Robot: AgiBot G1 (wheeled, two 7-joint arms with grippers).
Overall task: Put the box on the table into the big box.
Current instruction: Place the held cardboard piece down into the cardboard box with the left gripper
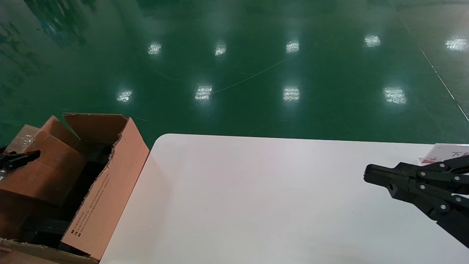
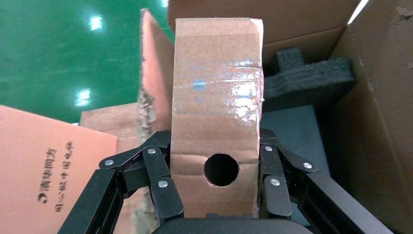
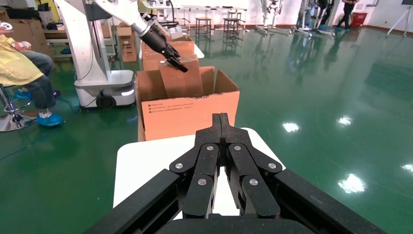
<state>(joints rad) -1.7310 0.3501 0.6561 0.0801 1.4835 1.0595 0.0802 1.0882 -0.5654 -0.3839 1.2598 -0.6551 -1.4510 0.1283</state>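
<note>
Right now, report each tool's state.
Left tool: shut on the small box, over the big box.
Right tool: shut, empty, above the table.

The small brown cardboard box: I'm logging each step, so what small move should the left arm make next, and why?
Probably lower it, then release. The left gripper grips the small brown cardboard box above the large torn-flapped brown carton, over its dark foam padding. The right gripper is parked shut over the white table.

Overhead lamps glare in rows on glossy green floor (image 1: pixel 256 73); white smooth-topped table (image 1: pixel 256 201) evenly bright, faint soft shadows; frames sharp
</note>
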